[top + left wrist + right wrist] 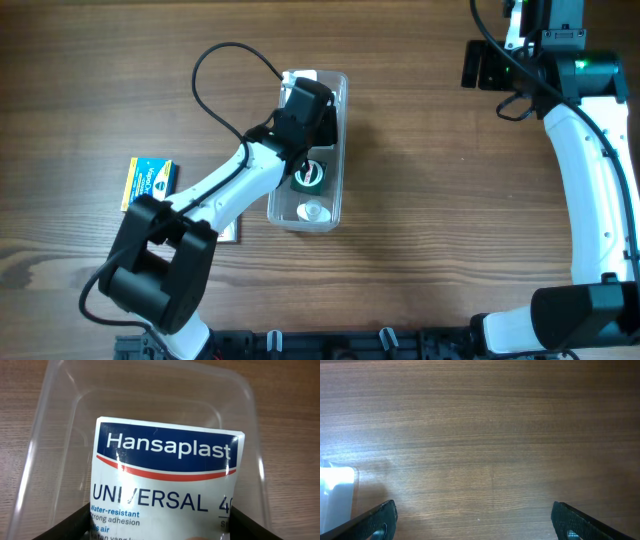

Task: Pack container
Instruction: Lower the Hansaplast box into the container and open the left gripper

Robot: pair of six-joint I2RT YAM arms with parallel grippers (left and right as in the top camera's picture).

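Observation:
The container is a long clear plastic tub in the middle of the table. A square dark green item and a small clear cap-like item lie in its near end. My left gripper is over the tub's far half, shut on a white and blue Hansaplast plaster box, held just above the tub's floor. My right gripper is open and empty above bare wood at the far right; in the overhead view it is well away from the tub.
A blue and yellow small box lies on the table left of the tub. A flat grey item lies partly under the left arm. A corner of the tub shows at the left edge of the right wrist view.

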